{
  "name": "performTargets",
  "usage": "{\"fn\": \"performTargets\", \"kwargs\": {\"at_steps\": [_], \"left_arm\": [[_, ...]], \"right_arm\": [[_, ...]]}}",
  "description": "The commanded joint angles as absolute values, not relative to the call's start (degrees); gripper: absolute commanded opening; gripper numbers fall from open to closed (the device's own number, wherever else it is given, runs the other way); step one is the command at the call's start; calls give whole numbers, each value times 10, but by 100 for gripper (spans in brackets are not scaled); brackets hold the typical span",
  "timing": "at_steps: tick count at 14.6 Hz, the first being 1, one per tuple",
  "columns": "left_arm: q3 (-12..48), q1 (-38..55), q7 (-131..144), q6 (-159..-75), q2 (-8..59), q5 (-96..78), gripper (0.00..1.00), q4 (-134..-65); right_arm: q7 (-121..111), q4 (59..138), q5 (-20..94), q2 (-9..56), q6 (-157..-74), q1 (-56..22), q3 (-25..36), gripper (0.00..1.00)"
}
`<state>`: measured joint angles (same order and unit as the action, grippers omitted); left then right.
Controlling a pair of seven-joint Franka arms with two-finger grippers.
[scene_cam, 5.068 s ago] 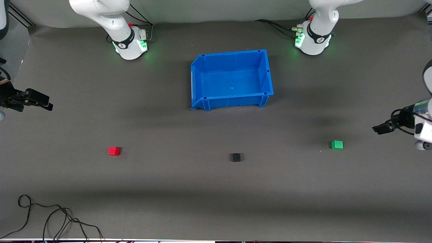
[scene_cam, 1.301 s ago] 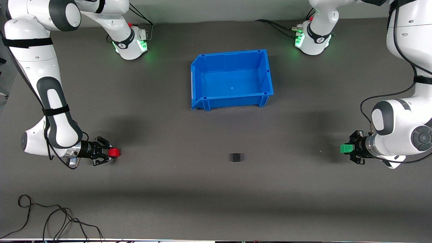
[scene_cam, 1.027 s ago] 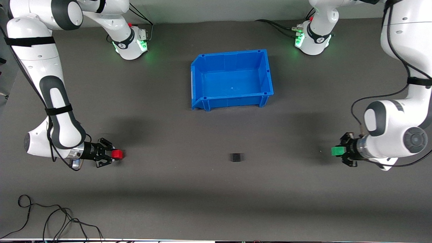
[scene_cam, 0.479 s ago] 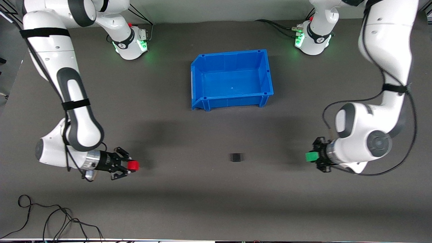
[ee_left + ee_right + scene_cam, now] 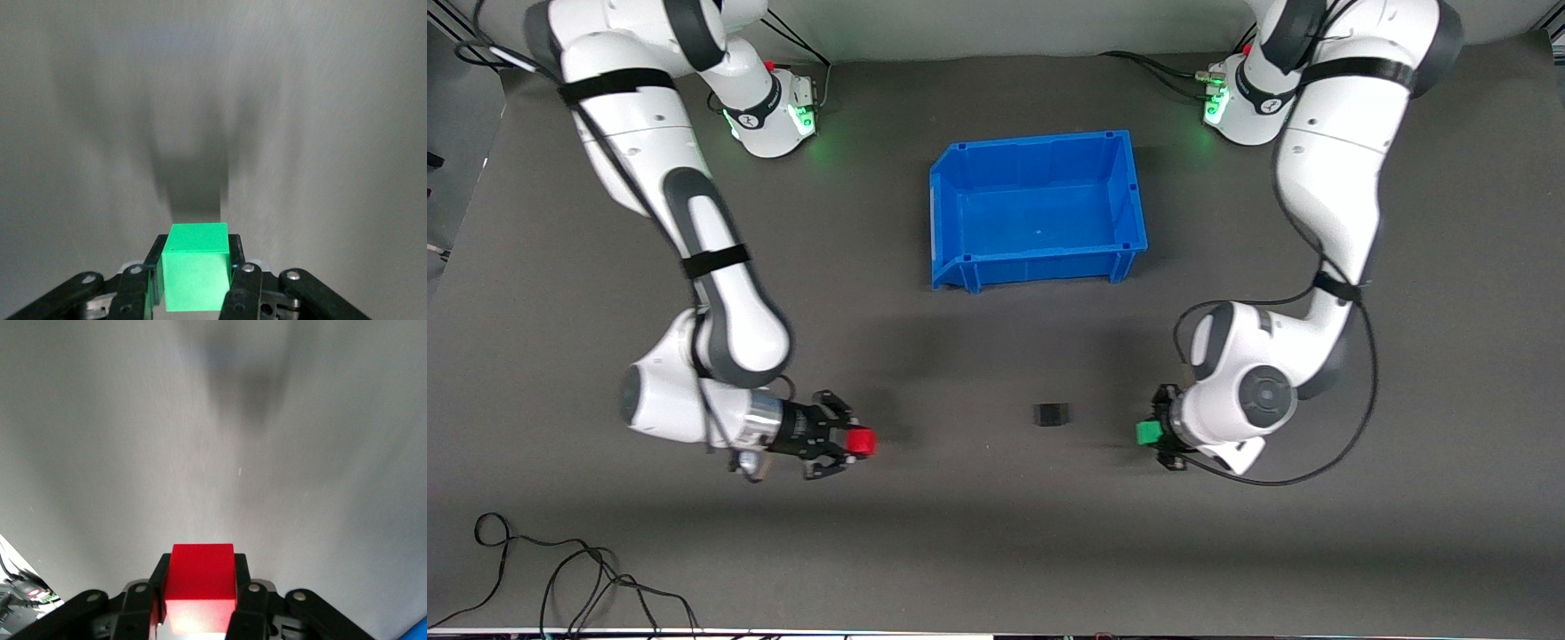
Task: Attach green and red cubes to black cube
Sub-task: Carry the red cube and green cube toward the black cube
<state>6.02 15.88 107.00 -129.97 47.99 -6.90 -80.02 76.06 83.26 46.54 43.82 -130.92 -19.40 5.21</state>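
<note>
Between the fingers (image 5: pixel 235 267) of the left gripper (image 5: pixel 1158 434), a firm clamp on the green cube (image 5: pixel 1148 433), two opposite faces pinched and the leading face left bare, as the left wrist view shows. Same on the right gripper (image 5: pixel 852 443): fingers (image 5: pixel 240 583) clenched on the red cube (image 5: pixel 861 442), leading face likewise exposed. Both hands low over the bench (image 5: pixel 996 533), pointing inward at one another along one line. Midway, resting free on the bench, the black cube (image 5: pixel 1051 414), closer to the green than to the red and slightly farther from the front camera than either held cube. Well apart from all three, nearer the bases, an open blue bin (image 5: pixel 950 213), of no part in this step. To do the closing-in well: first shift both held cubes onto the black cube's own line, since each now runs a little nearer the camera than it. Then drop to bench height so faces meet flat, not edge to face. Best to arrive from both ends at about the same time, or slow the green, since a loose cube struck from one end alone will likely skid or turn. Approach slowly and squarely, press gently, and keep each grip until both joins seem seated.
</note>
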Motion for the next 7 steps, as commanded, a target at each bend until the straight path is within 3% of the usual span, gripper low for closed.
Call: {"fn": "performTargets", "kwargs": {"at_steps": [1,7], "left_arm": [[54,185,1124,-1324,497,-75,0,-770],[54,218,1180,-1330,505,-75,0,-769]], "right_arm": [[815,775,476,484,-1334,-236,58,0],[828,770,477,503,-1390,-320,58,0]]}}
